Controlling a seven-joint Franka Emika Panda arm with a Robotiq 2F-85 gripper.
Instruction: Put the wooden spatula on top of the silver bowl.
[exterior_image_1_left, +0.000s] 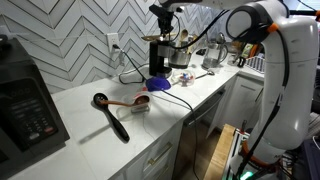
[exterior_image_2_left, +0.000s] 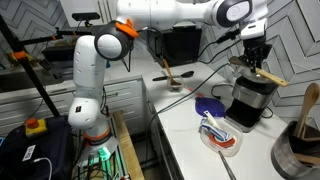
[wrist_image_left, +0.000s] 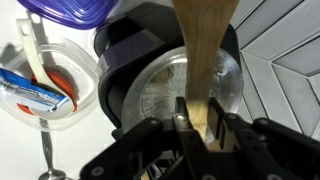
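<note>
My gripper is shut on the handle of the light tan wooden spatula. The spatula's broad end reaches out over the silver bowl, which sits in a black appliance. In an exterior view the gripper hangs just above that appliance, and the spatula pokes out sideways over its top. In an exterior view the gripper is above the black appliance at the back of the counter. I cannot tell whether the spatula touches the bowl.
A blue lid and a clear container holding a tube and small items stand next to the appliance. A black ladle and a reddish-brown spoon lie on the white counter. A microwave and a dark utensil holder stand at the ends.
</note>
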